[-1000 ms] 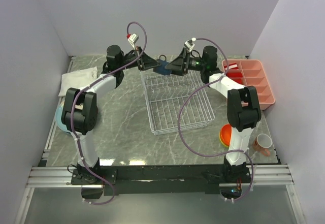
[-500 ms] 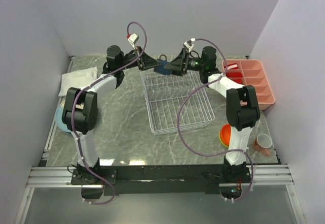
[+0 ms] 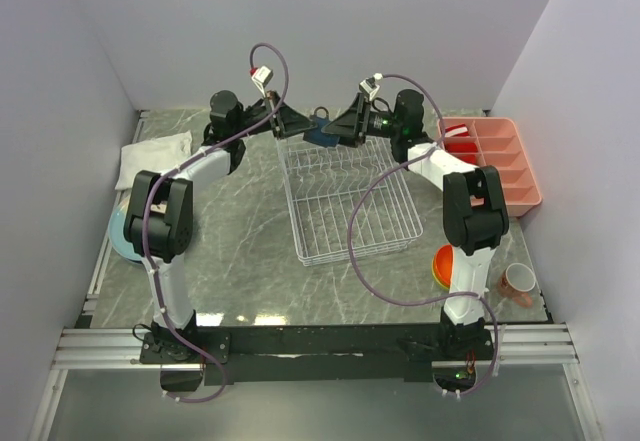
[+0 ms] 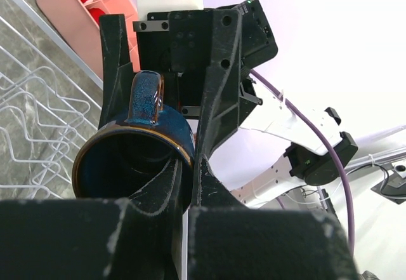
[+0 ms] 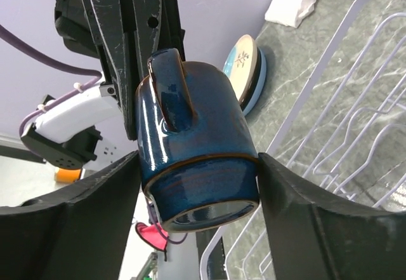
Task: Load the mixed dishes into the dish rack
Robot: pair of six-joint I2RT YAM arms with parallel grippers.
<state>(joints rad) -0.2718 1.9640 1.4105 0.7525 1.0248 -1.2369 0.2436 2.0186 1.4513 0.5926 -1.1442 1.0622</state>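
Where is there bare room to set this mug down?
The dish rack is bare throughout. Open table lies between it and the light-blue plate. Crowded: the rack's far rim, where left end effector and right end effector meet on the mug, and beside the orange bowl.

Dark blue mug with brown rim; white rack; pink tray.

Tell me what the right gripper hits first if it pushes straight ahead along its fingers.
The dark blue mug: it sits between the fingers of the right gripper, possibly touching them. Right behind the mug is the left gripper, shut on the mug's rim.
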